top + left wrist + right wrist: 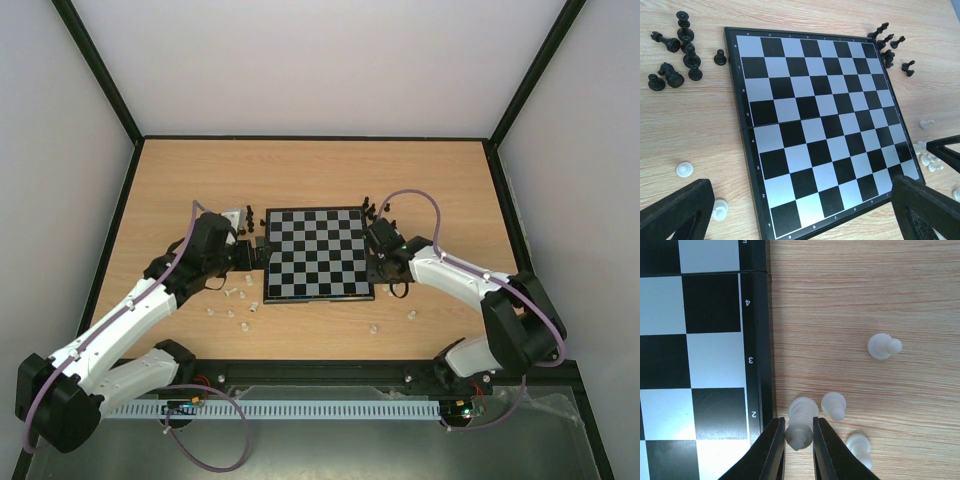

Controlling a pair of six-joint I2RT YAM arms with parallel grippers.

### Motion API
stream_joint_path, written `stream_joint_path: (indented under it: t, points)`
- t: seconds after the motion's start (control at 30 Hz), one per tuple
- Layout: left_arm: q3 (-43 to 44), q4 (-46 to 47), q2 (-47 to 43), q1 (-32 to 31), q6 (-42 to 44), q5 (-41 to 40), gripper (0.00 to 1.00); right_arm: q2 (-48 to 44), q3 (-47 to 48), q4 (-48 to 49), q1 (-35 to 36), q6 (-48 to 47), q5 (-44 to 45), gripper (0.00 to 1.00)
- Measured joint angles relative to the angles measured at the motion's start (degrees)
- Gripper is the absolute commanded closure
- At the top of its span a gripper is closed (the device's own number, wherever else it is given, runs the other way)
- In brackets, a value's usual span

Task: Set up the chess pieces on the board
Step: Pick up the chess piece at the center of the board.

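While clamping a cream-white piece (801, 415) on the worktop (865, 290) just beside the board (757, 340), amid loose white neighbours (833, 405): right claw (799, 422), mid-pickup. Idle left claw (800, 185) spread wide above bare squares. Next, probably: lift clear without toppling neighbours, then stand upright on a home square.

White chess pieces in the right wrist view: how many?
4. A white piece sits between the fingers of the end effector beside the board; one next to it; one alone at right; one near the bottom edge. The fingers may hide more.
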Motion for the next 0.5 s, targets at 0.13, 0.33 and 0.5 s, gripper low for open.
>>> stream_joint_path:
  t: [0.13,0.33,0.5]
  points:
    - [0.0,0.0,-0.3,0.0,-0.1,-0.5,0.0,0.9,0.0,0.2,0.0,-0.1,0.0,0.86]
    - [0.0,0.0,-2.3,0.0,-0.5,-1.6,0.01,1.0,0.0,0.5,-0.2,-0.4,0.1,0.94]
    - [0.0,-0.3,-2.3,0.0,-0.5,-2.2,0.01,0.9,0.5,-0.2,-0.2,-0.7,0.1,0.94]
